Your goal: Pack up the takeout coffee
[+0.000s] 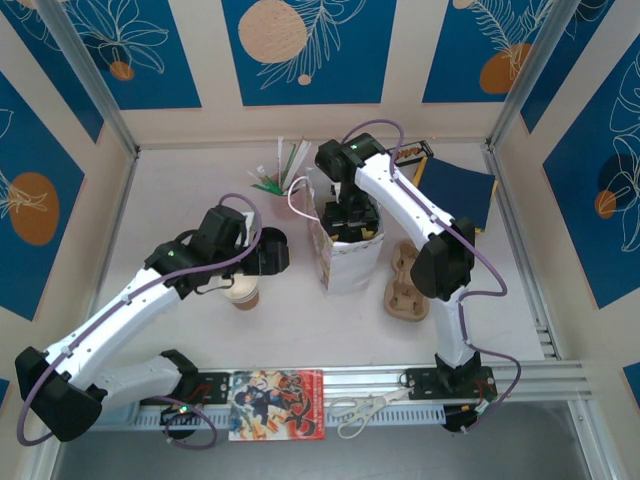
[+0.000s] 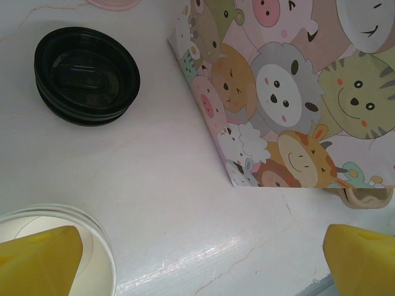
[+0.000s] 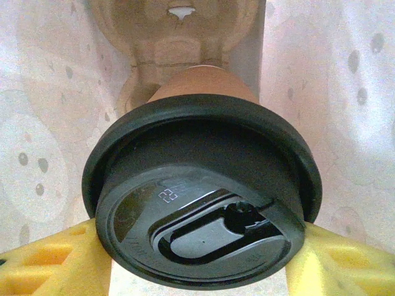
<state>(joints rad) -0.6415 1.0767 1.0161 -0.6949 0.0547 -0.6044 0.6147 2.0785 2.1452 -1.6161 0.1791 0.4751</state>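
Overhead: open paper cup (image 1: 243,293) at 8 o'clock of cartoon bag (image 1: 345,265). Left wrist: left gripper (image 2: 200,262) jaws spread, black lid (image 2: 86,75) at 10 o'clock. Right wrist: lidded kraft cup (image 3: 203,92) pinched by right gripper (image 3: 197,259).

The open paper cup (image 2: 28,223) is cut off at the left wrist view's near left corner, 1 yellow finger (image 2: 43,262) covering part. A black lid (image 3: 197,185) hides most of the lidded cup (image 3: 203,86).
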